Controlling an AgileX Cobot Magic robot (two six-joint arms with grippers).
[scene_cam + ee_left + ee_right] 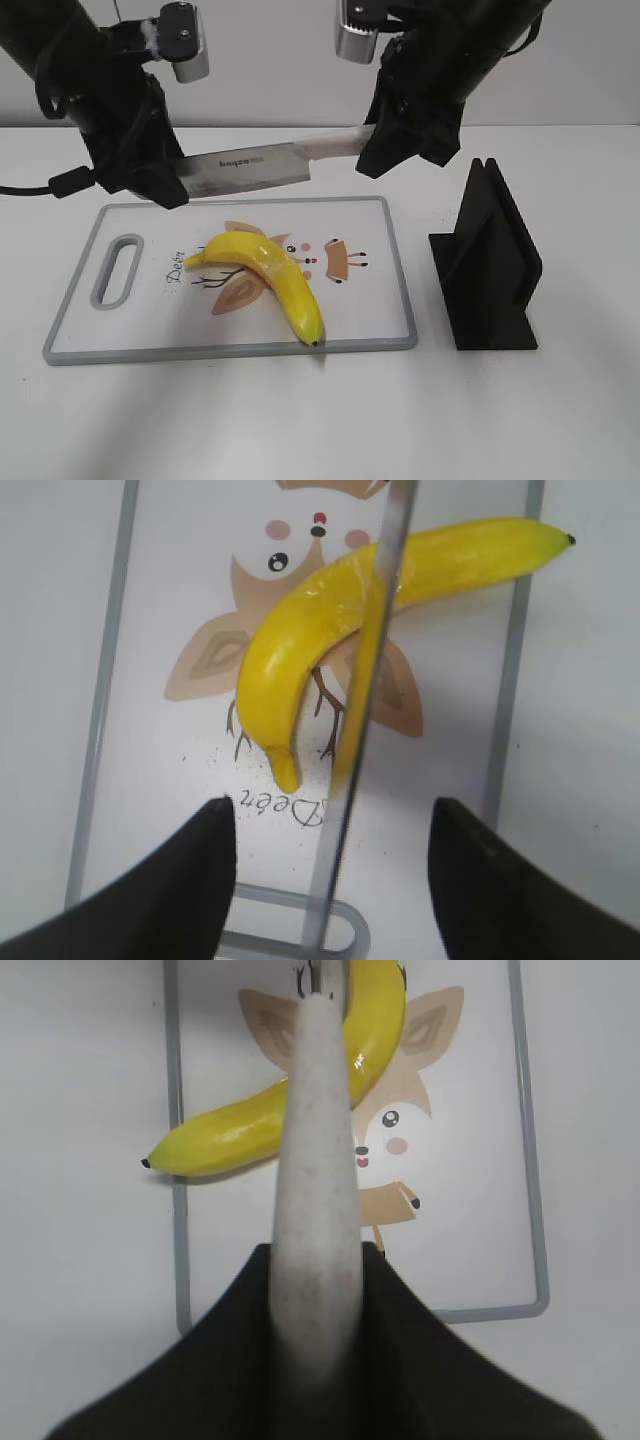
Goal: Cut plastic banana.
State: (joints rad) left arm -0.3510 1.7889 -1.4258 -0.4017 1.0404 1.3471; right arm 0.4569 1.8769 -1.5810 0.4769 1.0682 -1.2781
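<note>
A yellow plastic banana [270,275] lies on a white cutting board [375,300] with a grey rim. My right gripper [375,150] is shut on the pale handle [318,1180] of a kitchen knife and holds it in the air above the board's far edge. The steel blade [245,170] points left. In the left wrist view the blade [365,710] shows edge-on, running over the banana [300,650]. My left gripper [330,820] is open with a finger on each side of the blade tip, not touching it. In the right wrist view the banana [250,1125] lies beyond the handle.
A black knife stand [490,260] stands on the white table to the right of the board. The board has a slot handle [118,268] at its left end and a printed deer picture [335,258].
</note>
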